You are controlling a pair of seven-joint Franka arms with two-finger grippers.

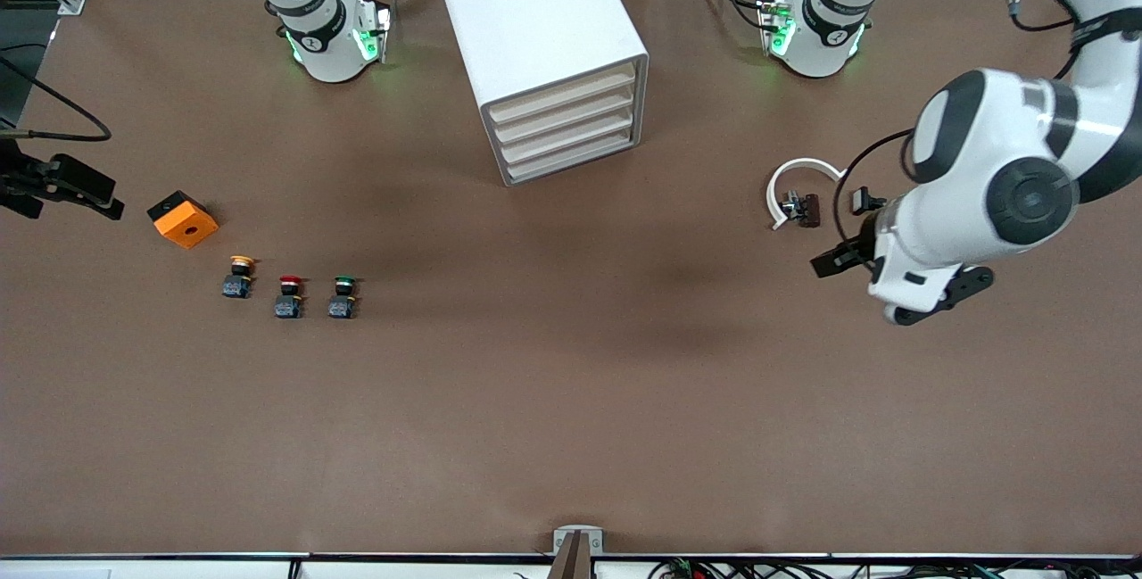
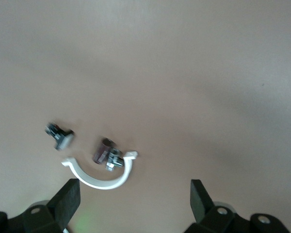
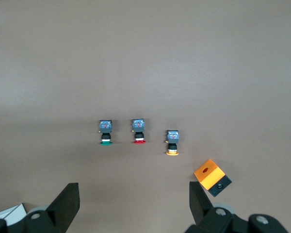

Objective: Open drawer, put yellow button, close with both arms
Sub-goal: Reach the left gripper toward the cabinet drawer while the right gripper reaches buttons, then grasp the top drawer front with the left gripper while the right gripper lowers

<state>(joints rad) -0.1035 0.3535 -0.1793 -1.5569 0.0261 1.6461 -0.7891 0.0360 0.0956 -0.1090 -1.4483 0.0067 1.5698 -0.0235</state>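
Observation:
The white cabinet (image 1: 535, 26) stands at the robots' edge of the table, midway between the arm bases. Its uppermost drawer (image 1: 564, 97) is shut, like the three below it. The yellow button (image 1: 239, 276) stands toward the right arm's end of the table, in a row with a red-capped button and a green-capped one. It also shows in the right wrist view (image 3: 172, 143). My right gripper (image 1: 85, 191) (image 3: 134, 204) is open and empty, in the air beside the orange block. My left gripper (image 1: 892, 280) (image 2: 135, 204) is open and empty over the table near a white clamp.
An orange block (image 1: 183, 219) (image 3: 212, 177) lies beside the yellow button. The red-capped button (image 1: 289, 295) and the green-capped button (image 1: 343, 295) stand in the same row. A white half-ring clamp (image 1: 797, 191) (image 2: 103, 174) with small dark hardware (image 2: 103, 151) lies toward the left arm's end.

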